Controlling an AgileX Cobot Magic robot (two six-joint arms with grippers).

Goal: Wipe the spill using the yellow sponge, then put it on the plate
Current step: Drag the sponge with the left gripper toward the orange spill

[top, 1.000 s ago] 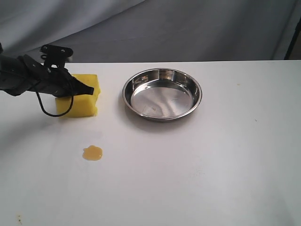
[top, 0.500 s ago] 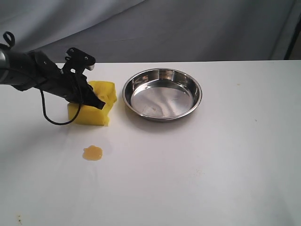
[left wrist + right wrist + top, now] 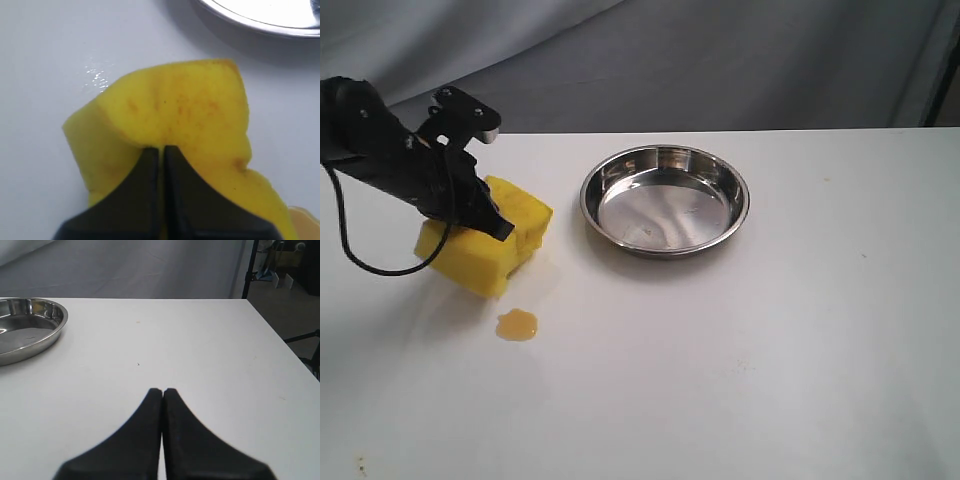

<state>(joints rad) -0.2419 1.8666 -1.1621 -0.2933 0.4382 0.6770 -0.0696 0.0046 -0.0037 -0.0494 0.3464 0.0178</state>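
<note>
Two grippers — how do they stand?
— The left gripper [image 3: 501,229] pinches the thick yellow foam sponge [image 3: 480,250], tilted, just beside the small amber puddle [image 3: 517,324]. The right gripper [image 3: 162,390] is pressed together, holding nothing, and the round steel plate [image 3: 665,215] sits nearby.

Bright even light, soft shadows, plate [image 3: 665,205] glare

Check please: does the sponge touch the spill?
Apart. The exterior view shows a strip of bare table between the lowest corner of the sponge and the spill.
</note>
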